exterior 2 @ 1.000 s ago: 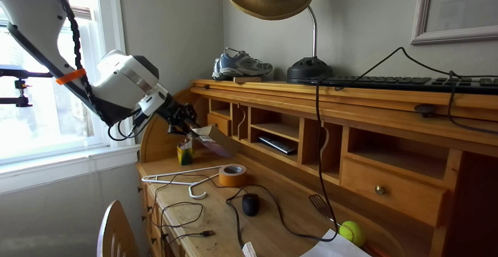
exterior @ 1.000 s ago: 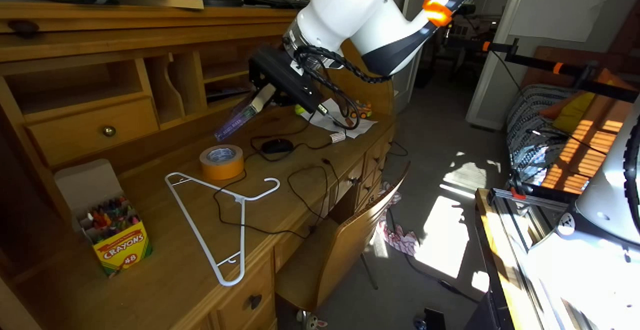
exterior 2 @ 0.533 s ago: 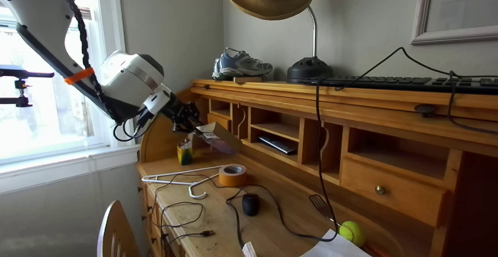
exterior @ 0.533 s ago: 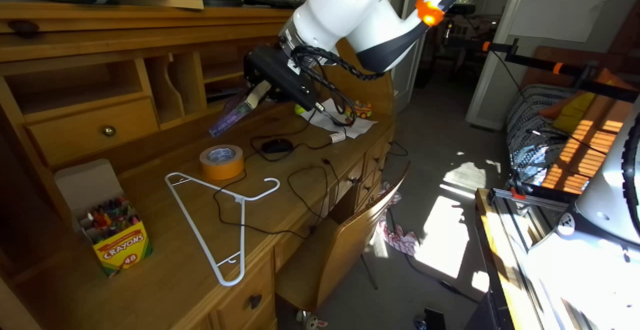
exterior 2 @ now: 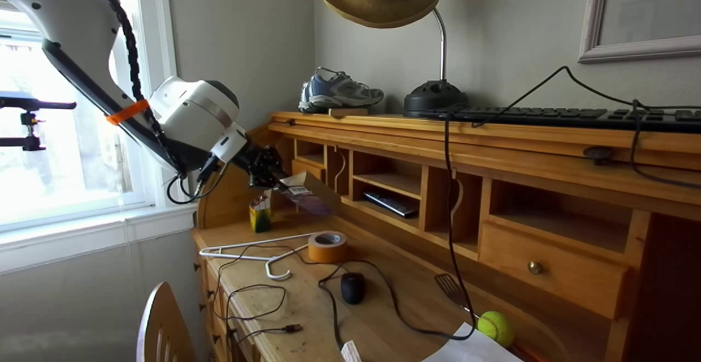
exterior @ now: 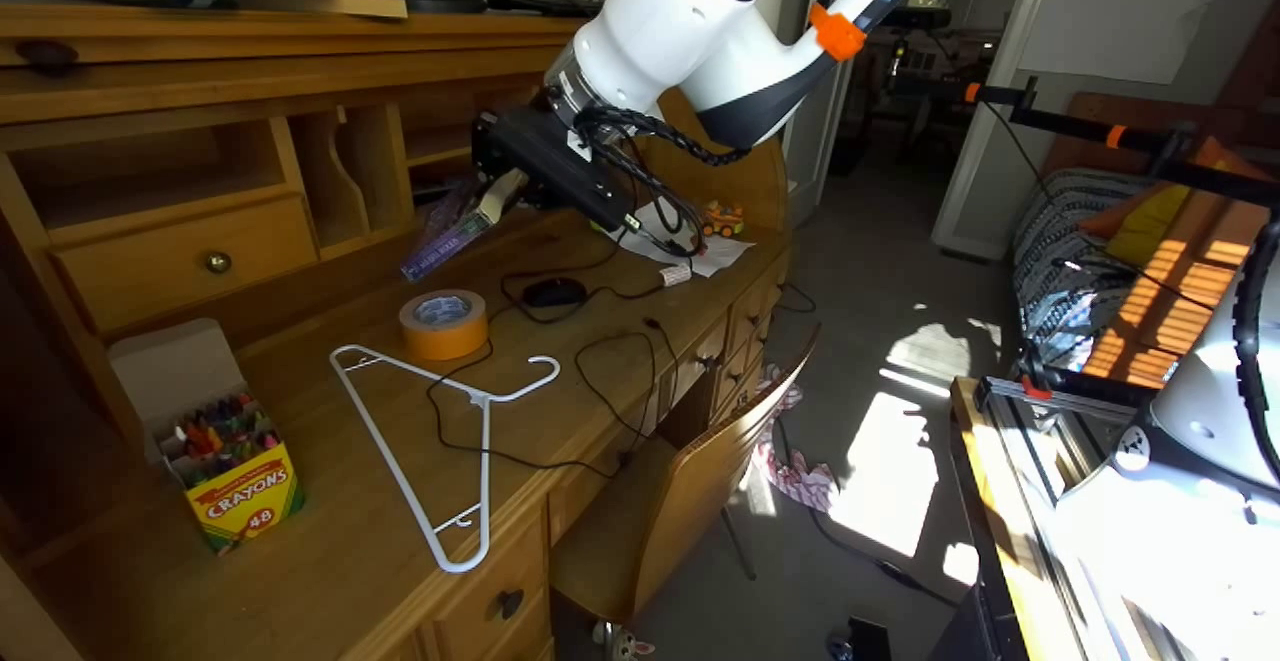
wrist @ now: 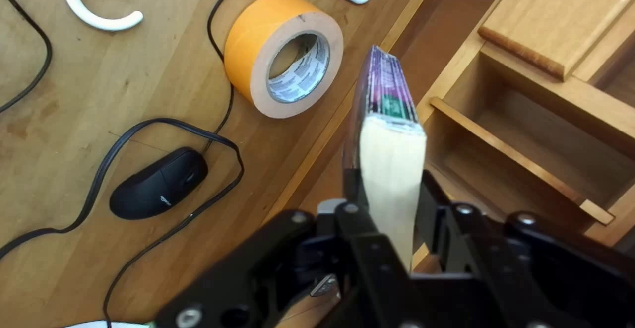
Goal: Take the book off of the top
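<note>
Claw (wrist: 391, 194) clamped on the book (wrist: 392, 154), one finger to each side, the pale page edge between them and the purple end jutting past the tips. In an exterior view the book slants down to the left from the claw, clear of the desk (exterior: 340, 481) and lower than the top (exterior: 250, 36). In the wrist view the orange tape roll (wrist: 263, 40) lies left of the book, the cubbyholes (wrist: 516, 156) to its right
</note>
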### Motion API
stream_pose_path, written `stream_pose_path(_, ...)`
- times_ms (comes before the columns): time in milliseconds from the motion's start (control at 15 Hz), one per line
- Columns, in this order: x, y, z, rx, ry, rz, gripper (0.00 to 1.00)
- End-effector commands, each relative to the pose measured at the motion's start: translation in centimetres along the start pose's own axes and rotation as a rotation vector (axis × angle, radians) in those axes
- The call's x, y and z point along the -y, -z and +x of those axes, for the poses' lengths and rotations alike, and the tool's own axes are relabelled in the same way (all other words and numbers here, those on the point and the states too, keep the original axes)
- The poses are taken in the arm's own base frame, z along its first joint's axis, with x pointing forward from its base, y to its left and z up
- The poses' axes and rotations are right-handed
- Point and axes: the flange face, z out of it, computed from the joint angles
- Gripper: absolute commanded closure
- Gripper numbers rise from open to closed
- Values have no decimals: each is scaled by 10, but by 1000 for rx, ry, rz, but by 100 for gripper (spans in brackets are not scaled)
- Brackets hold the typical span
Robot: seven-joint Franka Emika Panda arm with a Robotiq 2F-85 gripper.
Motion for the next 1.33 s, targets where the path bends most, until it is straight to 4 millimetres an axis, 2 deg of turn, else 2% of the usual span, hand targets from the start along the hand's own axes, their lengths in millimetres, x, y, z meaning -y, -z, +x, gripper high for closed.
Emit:
stream_pose_path(0,5,-10,3,24,-1,26,93)
stream_pose_path(67,-9,-14,-5,28,-1,35,93)
stream_pose_path(133,5,-15,2,29,11,37,93)
stream_pose_path(200,1,-18,2,33,22,36,93)
stream_pose_path(267,-13,-21,-6,37,18,48,93)
stream_pose_path(333,-1,-24,2,42,21,48,93)
stream_pose_path(400,-6,-28,2,43,30,50,93)
stream_pose_path(467,-23,-32,-8,41,25,59,93)
stream_pose_path(533,-13,-34,1,38,28,58,93)
stream_pose_path(600,-22,-38,-1,33,41,56,93)
stream_pose_path(667,-19,-30,-5,33,79,33,71)
stream_pose_path(867,-27,-37,-2,42,48,35,71)
stream_pose_path(1067,-26,-39,-2,47,41,38,71)
stream_pose_path(1133,-25,-38,-2,47,41,40,93)
stream_pose_path(1267,-26,-48,-3,39,35,58,93)
